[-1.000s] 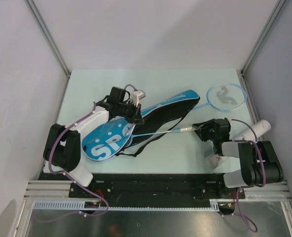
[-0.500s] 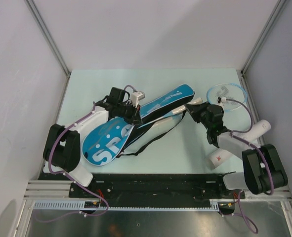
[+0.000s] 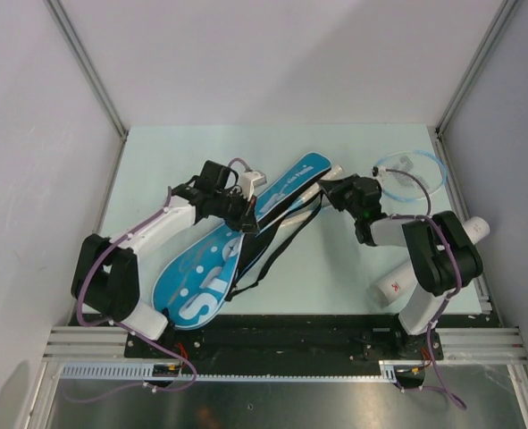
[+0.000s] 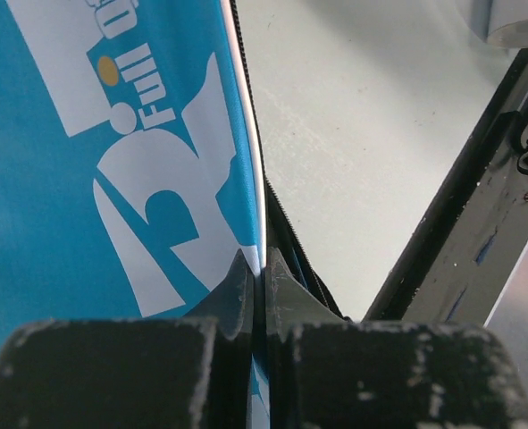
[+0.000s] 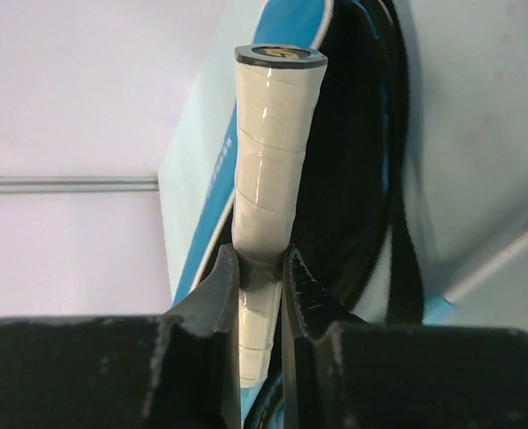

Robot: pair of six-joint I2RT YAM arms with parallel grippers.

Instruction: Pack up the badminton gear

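Observation:
The blue racket cover lettered "SPORT" lies slanted from near left to the middle back, its black strap trailing beside it. My left gripper is shut on the cover's open zipper edge. My right gripper is shut on the white handle of a light-blue racket, whose head lies inside the cover. The handle's end cap points to the back right. The white tube lies at the right, partly behind the right arm. No shuttlecocks show.
The black base rail runs along the near edge and also shows in the left wrist view. Metal frame posts and side walls close in the table on the left, right and back.
My right gripper has moved back and left and closed on the racket handle near the cover's narrow end. The cover has swung steeper, its wide end nearer the front, held by my left gripper.

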